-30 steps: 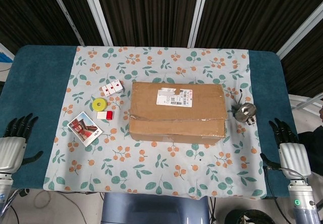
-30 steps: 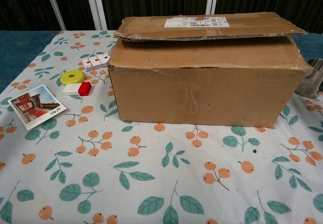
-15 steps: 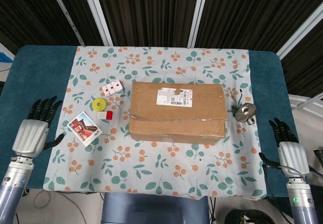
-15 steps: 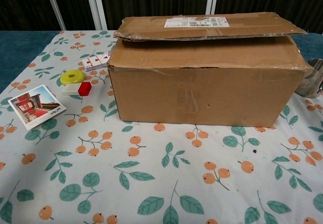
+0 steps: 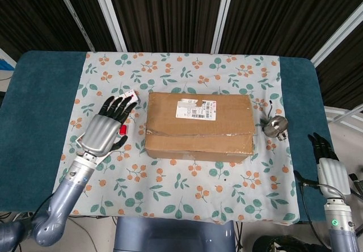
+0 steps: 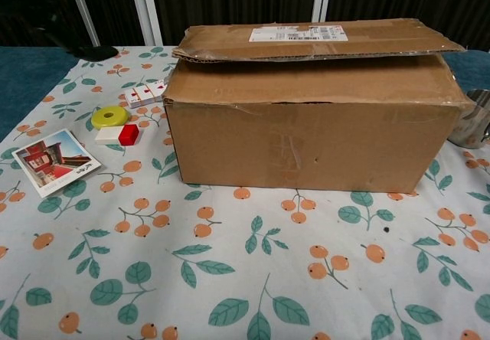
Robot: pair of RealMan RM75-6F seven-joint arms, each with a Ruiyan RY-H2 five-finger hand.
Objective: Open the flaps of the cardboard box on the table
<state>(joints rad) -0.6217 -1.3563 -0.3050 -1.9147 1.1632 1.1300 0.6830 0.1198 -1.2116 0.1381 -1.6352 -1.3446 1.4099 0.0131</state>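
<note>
Head view: my left hand [image 5: 105,128] hovers with fingers spread, holding nothing, just left of the cardboard box [image 5: 198,125] mid-table, its flaps closed. My right hand [image 5: 327,164] is empty, fingers straight, at the table's right edge.

The cardboard box [image 5: 198,126] sits mid-table with its flaps down. The left hand [image 5: 106,128] hovers just left of it, fingers spread, empty. The right hand [image 5: 326,162] hovers at the table's right edge, near a metal cup [image 5: 275,127].
</note>
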